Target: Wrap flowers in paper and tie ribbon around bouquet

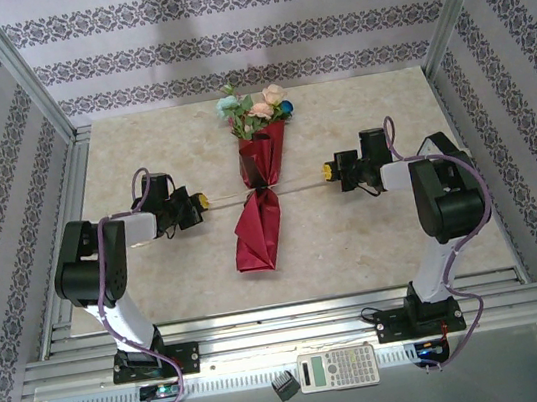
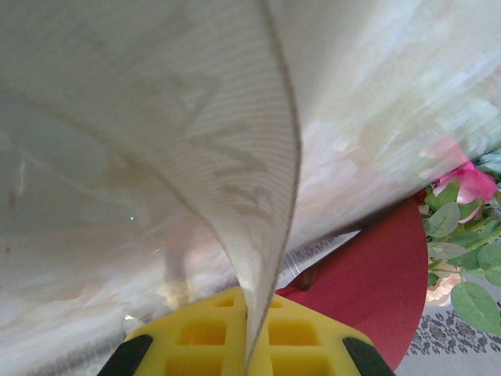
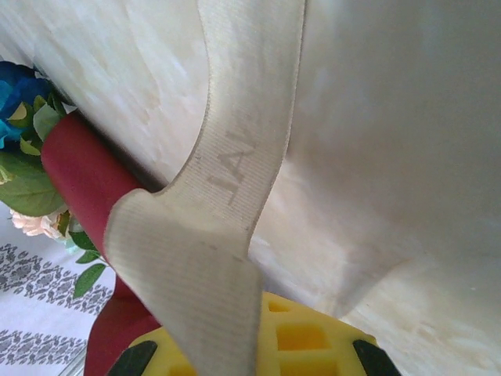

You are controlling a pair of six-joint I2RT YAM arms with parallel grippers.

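Observation:
The bouquet [image 1: 259,177] lies lengthwise at the table's middle, a crimson paper [image 1: 257,238] cone with the flowers [image 1: 255,107] at its far end. The beige ribbon [image 1: 233,199] runs taut across the cone's waist from side to side. My left gripper [image 1: 200,203] is shut on its left end and my right gripper [image 1: 328,170] is shut on its right end. In the left wrist view the ribbon [image 2: 262,204] rises out of the closed yellow fingers [image 2: 203,337], with red paper [image 2: 376,282] and leaves [image 2: 470,258] behind. In the right wrist view the ribbon [image 3: 227,196] comes from the fingers [image 3: 313,341] towards the paper [image 3: 78,172].
The marble table top [image 1: 157,268] is boxed in by patterned walls and aluminium posts. A calculator [image 1: 338,367] and a small black object [image 1: 285,387] lie on the near rail between the arm bases.

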